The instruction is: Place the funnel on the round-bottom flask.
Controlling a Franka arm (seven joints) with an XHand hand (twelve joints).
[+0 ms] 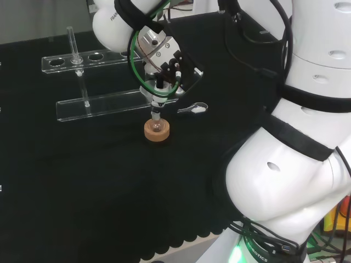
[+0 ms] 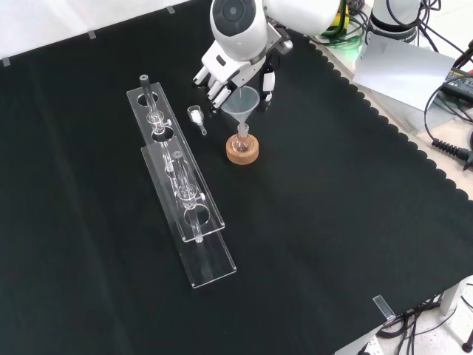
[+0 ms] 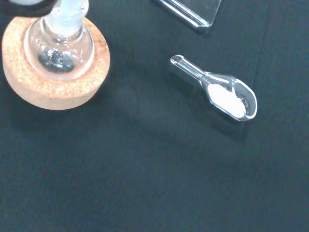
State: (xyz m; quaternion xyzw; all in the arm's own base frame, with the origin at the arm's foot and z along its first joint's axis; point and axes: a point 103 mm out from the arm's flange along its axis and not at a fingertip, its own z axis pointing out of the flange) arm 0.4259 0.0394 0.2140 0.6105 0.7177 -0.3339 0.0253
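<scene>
We judge the hand (image 2: 235,74), fingers curled round the funnel (image 2: 243,102), is seating its stem in the round-bottom flask (image 2: 242,139). Next we'd lower straight, then let go.

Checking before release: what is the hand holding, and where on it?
The hand holds the funnel by its cone rim, stem over the flask neck.

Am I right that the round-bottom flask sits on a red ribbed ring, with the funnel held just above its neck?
Not quite: the front view shows the round-bottom flask on a cork ring, not a red ribbed one. The hand does hold the funnel above its neck.
</scene>
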